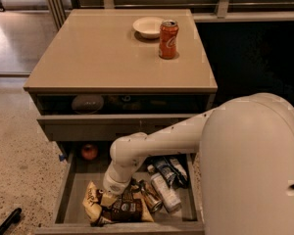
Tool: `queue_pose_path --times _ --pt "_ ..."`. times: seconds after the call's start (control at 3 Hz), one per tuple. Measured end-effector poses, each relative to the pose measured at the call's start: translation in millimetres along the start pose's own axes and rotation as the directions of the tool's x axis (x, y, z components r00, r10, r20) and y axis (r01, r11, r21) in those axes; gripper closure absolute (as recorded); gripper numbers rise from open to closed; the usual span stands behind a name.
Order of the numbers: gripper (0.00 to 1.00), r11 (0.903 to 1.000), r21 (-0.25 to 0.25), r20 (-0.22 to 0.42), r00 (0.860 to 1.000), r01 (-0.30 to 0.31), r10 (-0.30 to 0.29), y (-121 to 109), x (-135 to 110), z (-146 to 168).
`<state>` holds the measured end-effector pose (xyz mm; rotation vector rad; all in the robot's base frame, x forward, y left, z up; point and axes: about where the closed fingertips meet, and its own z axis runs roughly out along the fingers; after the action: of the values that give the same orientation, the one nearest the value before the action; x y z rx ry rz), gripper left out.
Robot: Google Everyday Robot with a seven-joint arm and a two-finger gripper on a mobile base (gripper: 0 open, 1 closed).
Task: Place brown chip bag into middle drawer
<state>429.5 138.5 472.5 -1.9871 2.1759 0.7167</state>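
Observation:
The brown chip bag (118, 207) is held in my gripper, low in the open middle drawer (71, 187), at its front left. It has a dark brown middle and cream-tan ends. My white arm reaches down from the right into the drawer. My gripper (109, 196) is low over the bag's upper left part, holding it. The wrist hides the fingers.
Inside the drawer are a red apple (89, 152) at the back left and several dark packets and a can (165, 180) on the right. A closed grey drawer front (112, 128) sits just above. On the tan top stand an orange soda can (168, 39) and a white bowl (148, 27).

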Motion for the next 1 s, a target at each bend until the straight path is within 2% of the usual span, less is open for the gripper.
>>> queue_pose_path --times 0.33,0.67,1.0 --pt "1.00 0.9999 0.004 -0.010 1.000 0.009 -0.009 -5.4 -2.2 28.1" --pt "1.00 0.9999 0.004 -0.010 1.000 0.009 -0.009 -5.4 -2.2 28.1" --pt "0.84 0.9999 0.004 -0.010 1.000 0.009 -0.009 -5.4 -2.2 28.1"
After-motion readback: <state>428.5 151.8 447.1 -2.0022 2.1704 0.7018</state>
